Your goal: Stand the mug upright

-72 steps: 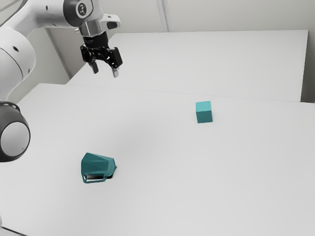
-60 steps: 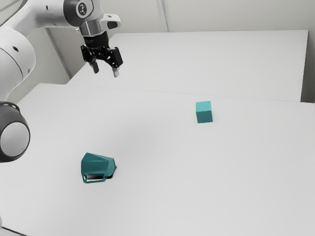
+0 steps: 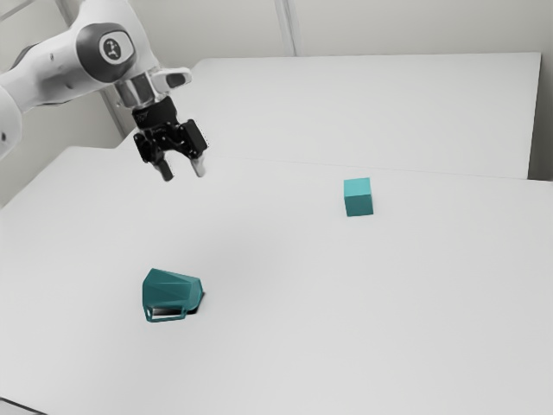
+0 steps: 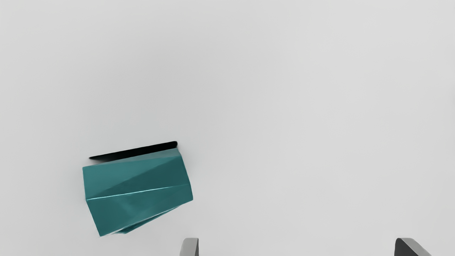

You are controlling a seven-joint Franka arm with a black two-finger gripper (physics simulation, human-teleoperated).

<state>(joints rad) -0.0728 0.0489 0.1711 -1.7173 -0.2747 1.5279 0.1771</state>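
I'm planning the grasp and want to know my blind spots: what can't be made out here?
Inside of the mug: hidden by its own walls, both views.
Its side against the table: hidden by its body, both views.
Pincer behind its fingertips: cut off, wrist view's bottom edge.
Base of the arm: cut off, exterior view's left edge.

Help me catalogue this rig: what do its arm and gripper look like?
The arm is white with rounded segments; a dark grey cover carries a round pale badge with a dark emblem. The gripper is black, its two fingers grey-tipped.
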